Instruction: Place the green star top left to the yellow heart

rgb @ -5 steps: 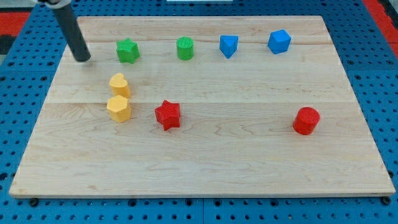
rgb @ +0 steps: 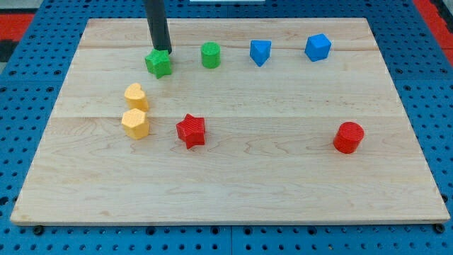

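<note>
The green star [rgb: 159,64] lies near the view's top left of the wooden board. My tip [rgb: 162,50] touches its upper edge, the rod rising toward the view's top. The yellow heart [rgb: 135,95] lies below and slightly left of the star, apart from it. A yellow hexagon block [rgb: 135,123] sits just under the heart, touching it.
A green cylinder [rgb: 210,54] stands right of the star. Two blue blocks [rgb: 260,52] [rgb: 318,47] lie further right along the top. A red star [rgb: 191,131] is at centre-left and a red cylinder [rgb: 348,137] at the right. The board's top edge [rgb: 226,20] is close behind the rod.
My tip moved right from left of the green star to its upper edge. The star shifted a little right and down.
</note>
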Robot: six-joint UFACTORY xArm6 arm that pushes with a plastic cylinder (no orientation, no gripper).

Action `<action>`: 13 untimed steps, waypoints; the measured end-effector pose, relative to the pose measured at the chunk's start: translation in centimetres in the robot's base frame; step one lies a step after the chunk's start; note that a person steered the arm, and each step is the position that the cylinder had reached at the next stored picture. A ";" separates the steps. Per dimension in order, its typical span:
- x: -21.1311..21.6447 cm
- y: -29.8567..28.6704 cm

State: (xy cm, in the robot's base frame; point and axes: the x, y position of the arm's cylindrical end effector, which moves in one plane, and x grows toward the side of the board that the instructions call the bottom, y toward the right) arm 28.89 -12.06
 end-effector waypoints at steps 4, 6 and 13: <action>3.7 -3.3; 4.1 -0.7; 5.2 4.1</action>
State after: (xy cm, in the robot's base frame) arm 34.07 -7.94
